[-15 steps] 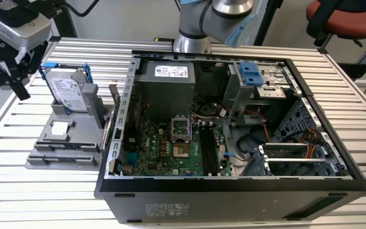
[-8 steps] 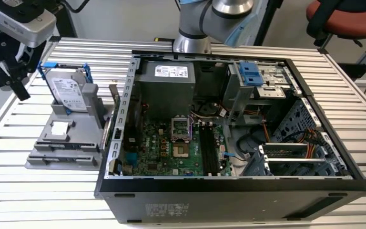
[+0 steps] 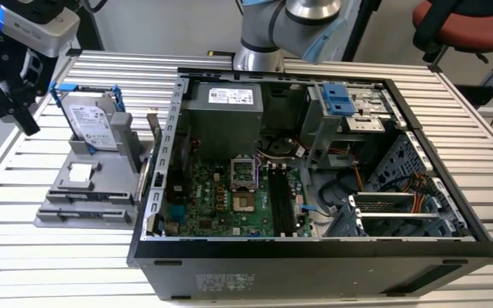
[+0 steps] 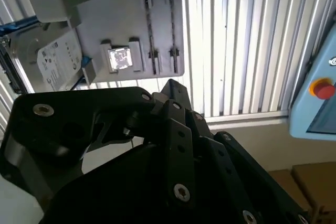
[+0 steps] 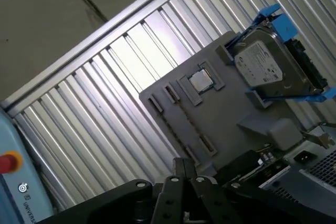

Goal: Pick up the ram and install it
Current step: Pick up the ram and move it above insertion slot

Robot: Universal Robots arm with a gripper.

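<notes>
In the exterior view my gripper (image 3: pixel 25 122) hangs at the far left, above the slatted table and left of the grey parts holder (image 3: pixel 88 192). Both wrist views show it (image 4: pixel 172 85) (image 5: pixel 184 163) shut, with nothing between the tips. Two thin dark sticks, which I take for the ram (image 3: pixel 155 131), stand on edge in the holder's narrow slots. The long black memory slots (image 3: pixel 278 199) lie on the motherboard inside the case.
A silver hard drive (image 3: pixel 90 125) in a blue frame leans upright on the holder, close to my gripper on the exterior view's right. The holder's narrow slots (image 4: pixel 157 24) hold the two ram sticks. A pendant with a red button (image 4: pixel 321 88) lies beyond the table edge.
</notes>
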